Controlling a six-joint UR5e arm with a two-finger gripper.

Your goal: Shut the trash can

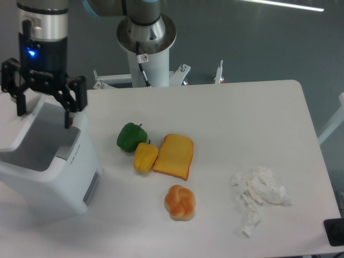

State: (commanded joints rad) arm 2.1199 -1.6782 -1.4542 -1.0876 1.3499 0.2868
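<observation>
A white table (226, 123) fills most of the view, with the robot's pale mounting column (146, 51) standing at its far edge, to the right of the claw and farther from the camera.

The trash can (45, 166), a large white boxy bin with a grey strip on its rim and a grey side panel, sits at the table's left side, directly beneath the claw and reaching toward the camera from it. Its top is partly open, the grey interior in plain sight. The pale flat lid is swinging shut over the opening just under the claw, covering its left part.

The gripper (44, 107) hangs over the bin's far rim on a silver-and-black wrist with a blue light glowing. Its two dark fingers (69, 105) point down and stand wide apart, holding nothing, the right-hand one just above the rim.

A crumpled white tissue (258, 196) lies far to the right of the claw, near the table's front edge. A toy slice of bread (174, 156) lies to the right of the claw and nearer the camera. An orange bun (180, 202) sits beyond the bread, closer to the camera. A green pepper (130, 136) is the nearest food to the claw, with a yellow pepper (144, 157) touching it and lying against the bread.
</observation>
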